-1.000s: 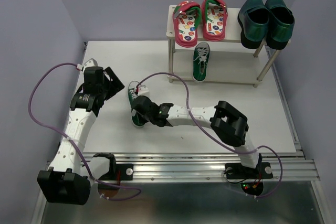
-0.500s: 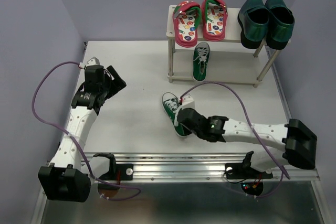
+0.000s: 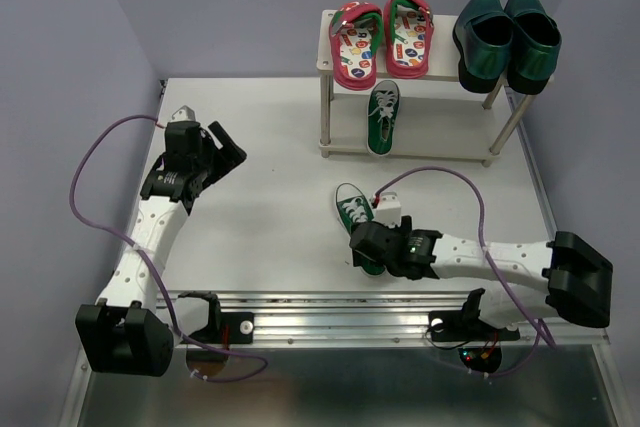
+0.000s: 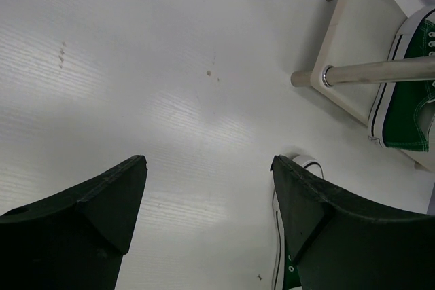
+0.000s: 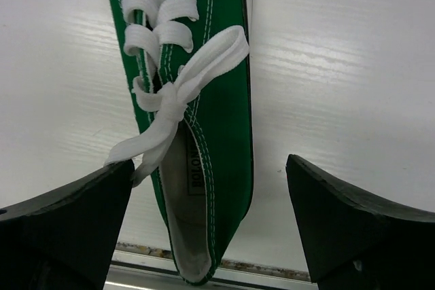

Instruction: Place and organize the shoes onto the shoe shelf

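Red flip-flops (image 3: 380,39) and teal loafers (image 3: 507,37) stand on the top board of the shoe shelf (image 3: 443,50). One green sneaker (image 3: 381,117) lies on its lower tier. The other green sneaker (image 3: 352,209) lies on the table near the front edge, toe pointing away. My right gripper (image 3: 372,247) is open over its heel; in the right wrist view the sneaker (image 5: 204,86) lies between the spread fingers (image 5: 360,229) of the gripper (image 5: 211,168), untouched. My left gripper (image 3: 222,152) hangs open and empty over the table at the left (image 4: 208,161).
The left wrist view shows a shelf leg (image 4: 340,39), the shelved sneaker (image 4: 408,100) and the loose sneaker's toe (image 4: 302,162) behind a finger. A metal rail (image 3: 330,312) runs along the near table edge, just behind the loose sneaker's heel. Purple cables (image 3: 440,175) loop over both arms.
My right arm swung right and toward the near edge, carrying the green sneaker, then opened its jaws and let it go on the table. My left arm shifted slightly away.
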Motion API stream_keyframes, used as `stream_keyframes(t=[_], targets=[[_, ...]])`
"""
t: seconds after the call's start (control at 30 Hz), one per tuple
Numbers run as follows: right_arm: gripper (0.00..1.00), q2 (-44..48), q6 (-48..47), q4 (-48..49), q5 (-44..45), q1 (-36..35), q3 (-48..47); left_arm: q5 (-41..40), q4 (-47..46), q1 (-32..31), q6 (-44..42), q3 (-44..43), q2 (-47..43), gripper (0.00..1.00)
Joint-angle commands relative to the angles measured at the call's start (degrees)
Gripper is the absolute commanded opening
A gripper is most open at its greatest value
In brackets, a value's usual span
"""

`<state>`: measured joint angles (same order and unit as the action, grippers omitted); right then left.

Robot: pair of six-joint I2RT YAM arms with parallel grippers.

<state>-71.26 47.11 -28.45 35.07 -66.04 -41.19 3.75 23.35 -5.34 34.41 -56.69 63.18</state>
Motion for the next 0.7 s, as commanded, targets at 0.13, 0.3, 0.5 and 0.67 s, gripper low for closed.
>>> stream_keyframes(t=[0.13, 0.3, 0.5, 0.67], targets=[[0.98, -4.06, 6.68, 1.37, 3.86, -0.14, -3.46, 0.65, -1.91, 0.25, -0.22, 0.52, -0.78, 0.85], [0.7, -7.31, 6.85, 2.52, 4.57, -0.14, -4.08, 1.0, -2.17, 0.25, -0.22, 0.7, -0.6, 0.85], [0.49, -9.42, 9.75, 4.63, 2.02, -0.14, -2.23, 1.44, -2.61, 0.25, -0.22, 0.44, -0.16, 0.85], [0.16, -9.07, 10.98, 4.89, 2.63, -0.14, -1.35, 1.88, -2.79, 0.25, -0.4, 0.0, 0.63, 0.85]])
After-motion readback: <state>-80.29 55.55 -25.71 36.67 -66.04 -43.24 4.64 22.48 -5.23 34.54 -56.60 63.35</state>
